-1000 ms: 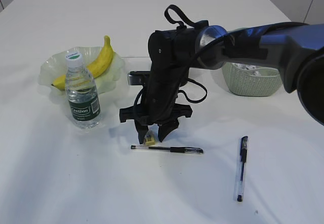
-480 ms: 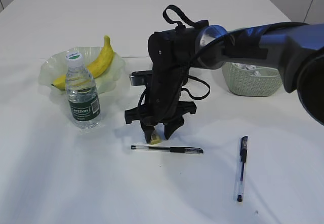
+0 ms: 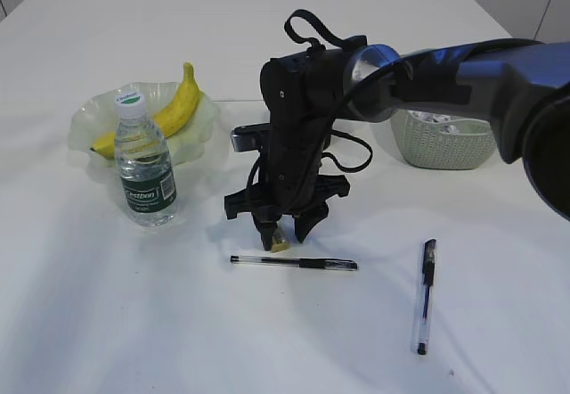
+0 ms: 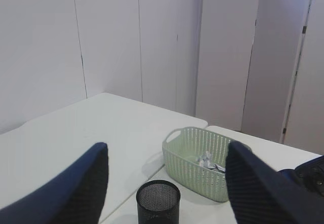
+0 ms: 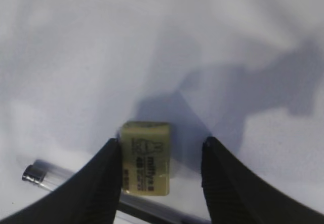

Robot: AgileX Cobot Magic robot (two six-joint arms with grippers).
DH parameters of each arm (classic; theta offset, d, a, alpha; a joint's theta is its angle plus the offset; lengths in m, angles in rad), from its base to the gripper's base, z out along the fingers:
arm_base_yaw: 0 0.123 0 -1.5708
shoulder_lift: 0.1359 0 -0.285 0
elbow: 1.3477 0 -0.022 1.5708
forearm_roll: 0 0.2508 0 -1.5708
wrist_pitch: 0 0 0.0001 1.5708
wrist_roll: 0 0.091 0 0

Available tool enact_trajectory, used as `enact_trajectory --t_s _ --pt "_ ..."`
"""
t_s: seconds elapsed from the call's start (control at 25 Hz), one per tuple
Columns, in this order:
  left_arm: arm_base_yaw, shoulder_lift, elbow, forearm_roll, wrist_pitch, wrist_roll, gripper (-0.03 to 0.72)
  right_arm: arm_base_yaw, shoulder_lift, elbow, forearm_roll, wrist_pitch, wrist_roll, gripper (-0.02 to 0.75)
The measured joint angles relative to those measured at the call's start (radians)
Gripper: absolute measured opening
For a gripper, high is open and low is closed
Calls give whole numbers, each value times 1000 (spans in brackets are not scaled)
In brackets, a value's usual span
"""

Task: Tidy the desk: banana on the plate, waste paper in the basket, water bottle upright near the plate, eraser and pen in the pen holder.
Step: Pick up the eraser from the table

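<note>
My right gripper (image 3: 283, 233) points down at the table, open, straddling the small yellow eraser (image 3: 279, 245). In the right wrist view the eraser (image 5: 146, 158) lies against the left finger, with a gap to the right finger (image 5: 223, 183). One pen (image 3: 294, 262) lies just in front of it and another pen (image 3: 426, 296) to the right. The banana (image 3: 174, 109) lies on the plate (image 3: 89, 118), with the water bottle (image 3: 145, 167) upright beside it. My left gripper (image 4: 166, 150) is open and empty, raised, facing the black mesh pen holder (image 4: 158, 203) and the basket (image 4: 195, 176) with waste paper (image 4: 208, 161).
The green basket (image 3: 443, 142) stands at the right behind my right arm. The arm's body and cables hide the table behind the eraser. White walls rise beyond the far table edge.
My right gripper has shifted a little to the right over the table. The eraser between its fingers has slid right with it. The left gripper has not changed.
</note>
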Motion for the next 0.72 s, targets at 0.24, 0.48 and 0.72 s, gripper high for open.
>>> enact_trajectory --t_s 0.24,0.48,0.72 --pt "0 0 0 0 0 0 506 0 0 0 -6 -25 0 386" --pt "0 0 0 0 0 -1 506 0 1 0 -6 -22 0 382" --pt "0 0 0 0 0 -1 506 0 1 0 -7 -5 0 287"
